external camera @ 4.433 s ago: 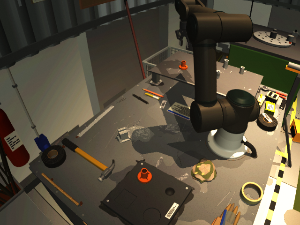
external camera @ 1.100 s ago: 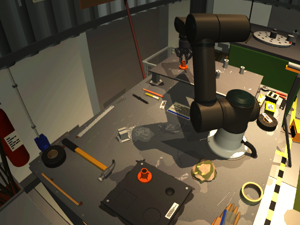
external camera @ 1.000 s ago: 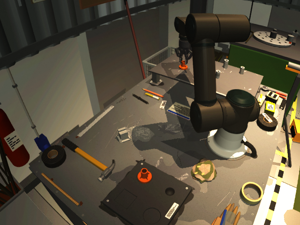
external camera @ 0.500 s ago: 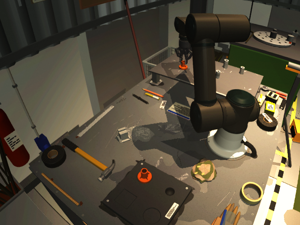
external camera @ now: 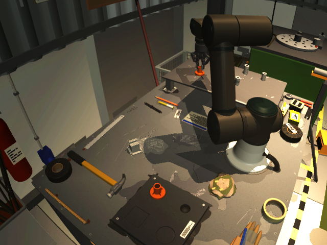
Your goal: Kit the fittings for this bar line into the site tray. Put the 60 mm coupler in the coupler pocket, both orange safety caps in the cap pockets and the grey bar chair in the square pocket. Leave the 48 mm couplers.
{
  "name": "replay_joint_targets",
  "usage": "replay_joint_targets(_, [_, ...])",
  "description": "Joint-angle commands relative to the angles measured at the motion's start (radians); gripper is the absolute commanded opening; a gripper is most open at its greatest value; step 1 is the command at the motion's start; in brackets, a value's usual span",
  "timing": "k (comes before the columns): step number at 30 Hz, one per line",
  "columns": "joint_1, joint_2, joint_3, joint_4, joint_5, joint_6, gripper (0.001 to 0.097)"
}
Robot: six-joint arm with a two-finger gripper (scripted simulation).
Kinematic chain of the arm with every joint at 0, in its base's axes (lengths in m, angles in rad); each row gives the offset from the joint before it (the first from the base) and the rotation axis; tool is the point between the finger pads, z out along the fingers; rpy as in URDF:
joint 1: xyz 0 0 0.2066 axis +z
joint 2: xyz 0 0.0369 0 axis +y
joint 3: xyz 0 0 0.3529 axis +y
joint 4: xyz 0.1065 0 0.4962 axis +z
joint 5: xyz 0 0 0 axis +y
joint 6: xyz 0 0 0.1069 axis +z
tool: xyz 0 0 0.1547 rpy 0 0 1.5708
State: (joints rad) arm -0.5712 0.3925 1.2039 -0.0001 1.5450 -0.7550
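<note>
My gripper (external camera: 200, 65) is at the far end of the raised shelf, fingers pointing down. It grips the stem of an orange safety cap (external camera: 199, 72) that stands on the shelf. The black site tray (external camera: 161, 214) lies at the near edge of the bench. A second orange cap (external camera: 157, 191) sits in one of its pockets. The tray's square pocket (external camera: 136, 215) and round pockets (external camera: 185, 208) hold nothing. The grey bar chair (external camera: 134, 147) stands mid-bench. Three grey couplers (external camera: 246, 69) (external camera: 263, 76) (external camera: 237, 80) stand upright on the shelf, right of the arm.
Behind the shelf stand a wire basket (external camera: 169, 64) and a green panel (external camera: 288, 71). A hammer (external camera: 96, 172) and a tape roll (external camera: 58, 169) lie left of the tray. A crumpled rag (external camera: 222, 185) and a yellow tape ring (external camera: 274, 210) lie to its right.
</note>
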Motion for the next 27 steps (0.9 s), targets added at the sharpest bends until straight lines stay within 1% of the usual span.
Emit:
replay_joint_targets(1, [0.0, -0.001, -0.001, 0.0, 0.0, 0.0, 0.0334])
replay_joint_targets(3, [0.0, -0.001, -0.001, 0.0, 0.0, 0.0, 0.0331])
replay_joint_targets(4, [0.0, -0.001, -0.001, 0.0, 0.0, 0.0, 0.008])
replay_joint_targets(18, [0.0, -0.003, -0.004, 0.0, 0.005, 0.0, 0.008])
replay_joint_targets(22, [0.0, -0.011, -0.021, 0.0, 0.03, 0.0, 0.008])
replay_joint_targets(27, [0.0, -0.028, -0.066, 0.0, 0.09, 0.0, 0.008])
